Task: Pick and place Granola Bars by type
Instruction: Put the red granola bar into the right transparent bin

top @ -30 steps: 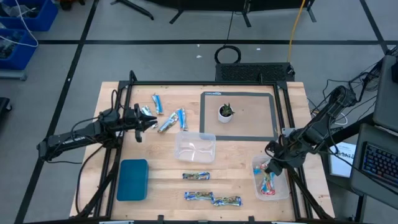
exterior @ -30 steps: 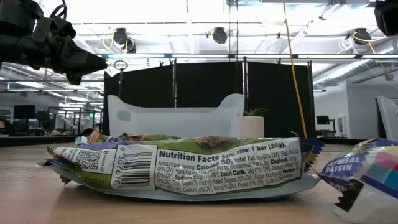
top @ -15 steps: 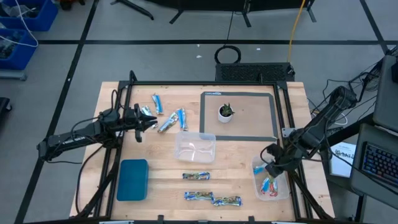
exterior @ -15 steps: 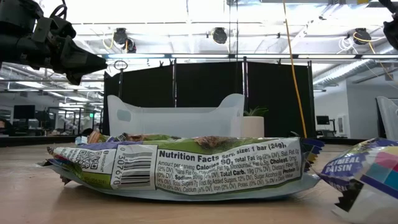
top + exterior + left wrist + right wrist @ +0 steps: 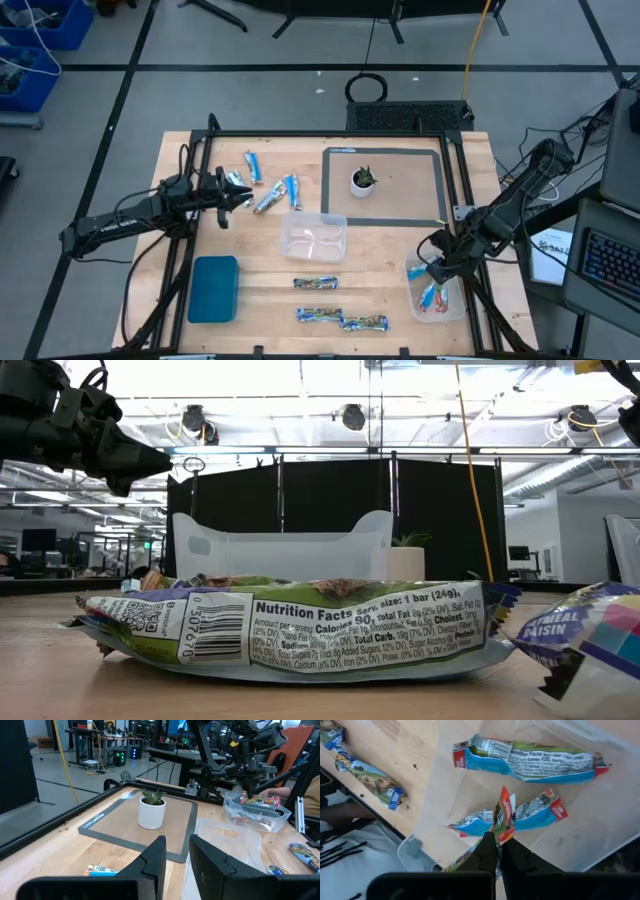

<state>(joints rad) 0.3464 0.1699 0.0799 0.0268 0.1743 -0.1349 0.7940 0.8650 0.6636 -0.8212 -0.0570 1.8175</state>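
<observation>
Right tool (image 5: 496,851) is gripping a red-wrapped bar (image 5: 504,817) above the right tub (image 5: 452,303); two bars are lying inside; blue and patterned bars are awaiting sorting on the worktop (image 5: 400,315).

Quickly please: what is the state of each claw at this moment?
Left claw: open, holding nothing, above the table's left side.
Right claw: shut on a red-and-green foil-wrapped granola bar, over the clear plastic tub.

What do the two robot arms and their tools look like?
Both arms are dark, slim and jointed, with black cables looped along them. The left tool tapers to a narrow tip; the right tool is equally dark. The fingers are matte black, flat and blocky. No markings are visible.
</observation>
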